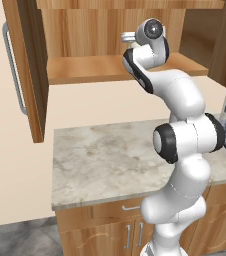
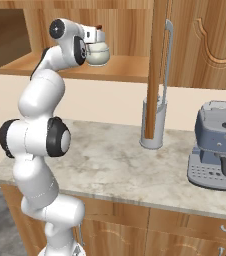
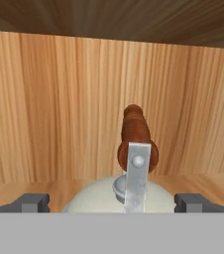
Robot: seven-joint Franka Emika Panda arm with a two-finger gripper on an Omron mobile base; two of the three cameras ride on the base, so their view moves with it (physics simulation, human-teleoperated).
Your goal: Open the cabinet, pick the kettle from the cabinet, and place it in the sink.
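Straddling kettle (image 3: pixel 91 198), fingers (image 3: pixel 32 202) spread wide

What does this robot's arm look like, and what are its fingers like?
The arm is glossy white, built of rounded, bulging segments joined by dark bands, with no loose cables showing. The fingers are small, blocky dark grey tips on the gripper.

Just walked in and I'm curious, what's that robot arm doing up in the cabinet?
The arm has reached into the open cabinet and its gripper sits open on either side of the kettle, which stands on the shelf. The fingers have not closed on it, so the kettle is not picked up yet. Both cabinet doors are swung wide. On the counter below stand a coffee machine and a grey canister.
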